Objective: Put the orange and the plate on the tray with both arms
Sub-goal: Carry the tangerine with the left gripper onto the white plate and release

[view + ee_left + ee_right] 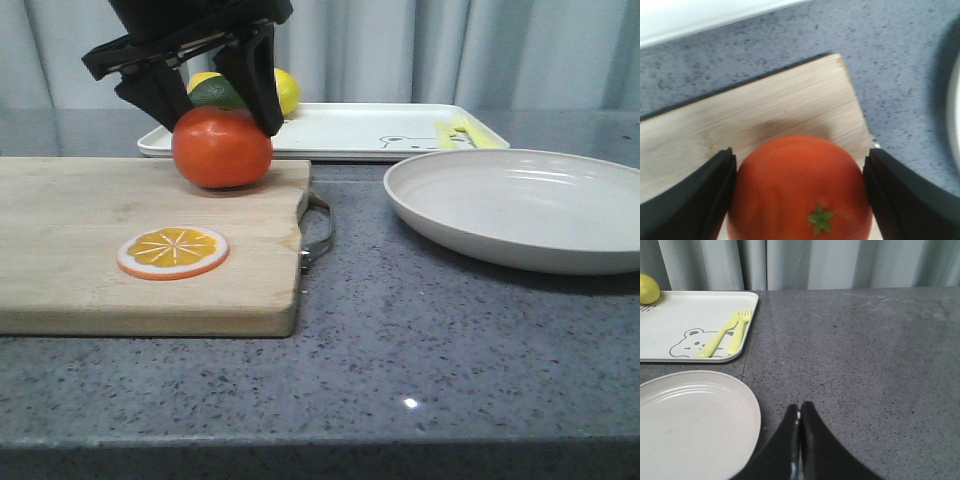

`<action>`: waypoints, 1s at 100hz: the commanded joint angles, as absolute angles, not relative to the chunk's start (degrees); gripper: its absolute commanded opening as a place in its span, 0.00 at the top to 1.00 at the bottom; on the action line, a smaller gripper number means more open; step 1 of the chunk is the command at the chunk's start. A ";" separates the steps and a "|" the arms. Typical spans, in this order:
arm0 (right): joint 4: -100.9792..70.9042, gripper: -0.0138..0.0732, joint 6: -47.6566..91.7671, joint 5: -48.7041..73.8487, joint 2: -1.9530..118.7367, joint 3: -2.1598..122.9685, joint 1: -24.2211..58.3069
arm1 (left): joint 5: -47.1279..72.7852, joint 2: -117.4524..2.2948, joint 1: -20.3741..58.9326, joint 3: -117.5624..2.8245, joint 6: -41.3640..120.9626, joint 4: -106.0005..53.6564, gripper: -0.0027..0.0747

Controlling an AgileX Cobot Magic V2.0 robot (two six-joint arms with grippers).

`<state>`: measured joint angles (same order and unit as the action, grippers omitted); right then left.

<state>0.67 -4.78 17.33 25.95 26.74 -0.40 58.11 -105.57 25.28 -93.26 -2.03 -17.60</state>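
The left tool [212, 112] hugs the orange [222, 147], which sits on the cutting board [100, 250]. The right tool [799, 412] is closed and holds nothing. The plate [520, 205] waits on the surface beside the tray [350, 130]. Lemons and yellow cutlery are on the tray.

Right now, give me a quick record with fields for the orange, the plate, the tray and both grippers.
orange: round glossy orange fruit resting on the wooden cutting board, between the fingers of the left gripper
plate: wide off-white round plate on the grey table, empty, beside the board
tray: white rectangular tray with bear drawing behind the board, holding yellow lemons and yellow cutlery
left gripper: fingers on both sides of the orange; contact unclear
right gripper: shut, empty, near the plate
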 commanded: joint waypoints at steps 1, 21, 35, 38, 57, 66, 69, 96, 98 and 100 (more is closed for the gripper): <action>1.10 0.91 -4.48 12.93 26.59 28.68 -0.61 | 55.95 -102.66 25.72 -95.30 -0.86 -22.33 0.49; 1.10 0.91 -4.48 12.93 26.59 28.68 -0.61 | 55.05 -102.66 28.12 -99.01 0.86 -24.25 0.49; 1.10 0.91 -4.48 12.93 26.59 28.68 -0.61 | 53.59 -103.46 31.20 -101.95 0.94 -24.25 0.49; 1.10 0.91 -4.48 12.93 26.59 28.68 -0.61 | 53.59 -103.94 32.02 -102.64 0.94 -24.25 0.49; 1.10 0.91 -4.48 12.93 26.59 28.68 -0.61 | 53.79 -109.63 38.28 -108.82 0.94 -24.13 0.49; 1.10 0.91 -4.48 12.93 26.59 28.68 -0.61 | 53.91 -112.52 40.83 -112.38 0.94 -24.13 0.49; 1.10 0.91 -4.48 12.93 26.59 28.68 -0.61 | 53.91 -113.39 41.57 -113.50 0.94 -24.13 0.49; 1.10 0.91 -4.48 12.93 26.59 28.68 -0.61 | 54.52 -120.91 46.00 -122.35 0.94 -24.13 0.49; 1.10 0.91 -4.48 12.93 26.59 28.68 -0.61 | 54.52 -121.33 46.30 -122.92 0.94 -24.13 0.49; 1.10 0.91 -4.48 12.93 26.59 28.68 -0.61 | 54.52 -121.69 46.32 -123.42 0.94 -24.00 0.49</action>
<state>0.67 -4.78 17.33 25.95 26.74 -0.40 56.19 -123.45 45.37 -119.48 0.75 -22.44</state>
